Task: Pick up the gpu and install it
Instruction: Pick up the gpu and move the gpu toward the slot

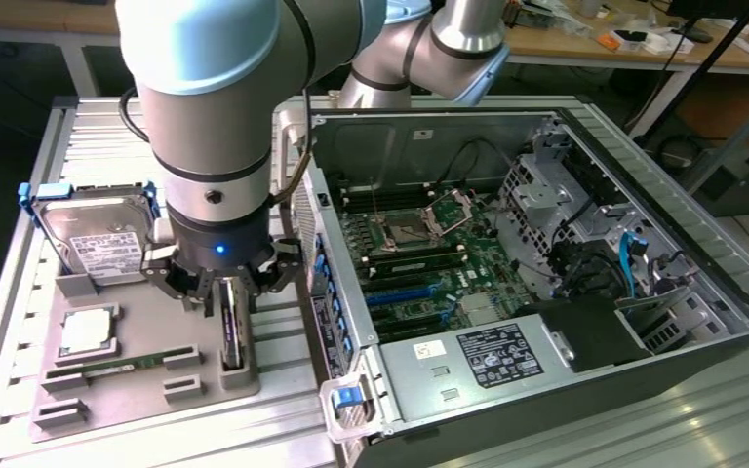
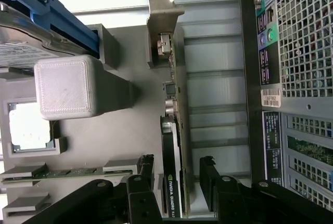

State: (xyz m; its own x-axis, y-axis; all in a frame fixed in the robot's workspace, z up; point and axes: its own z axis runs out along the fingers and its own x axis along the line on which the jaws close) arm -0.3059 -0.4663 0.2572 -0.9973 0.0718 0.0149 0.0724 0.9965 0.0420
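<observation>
While the gpu (image 1: pixel 231 336) stands on edge in its slot of the gray tray (image 1: pixel 140 395), the open computer case (image 1: pixel 505 273) sits close at three o'clock of it in the exterior view. The hard drive (image 1: pixel 95 234) with blue handles lies at ten o'clock, the processor (image 1: pixel 89 331) and memory stick (image 1: pixel 112 367) at nine. The gripper (image 1: pixel 229 292) hangs over the card's middle, jaws wide apart. In the wrist view its fingers (image 2: pixel 147 169) straddle the card, a narrow gap each side, holding nothing; the silver bracket (image 2: pixel 162 11) is at the end away from them.
</observation>
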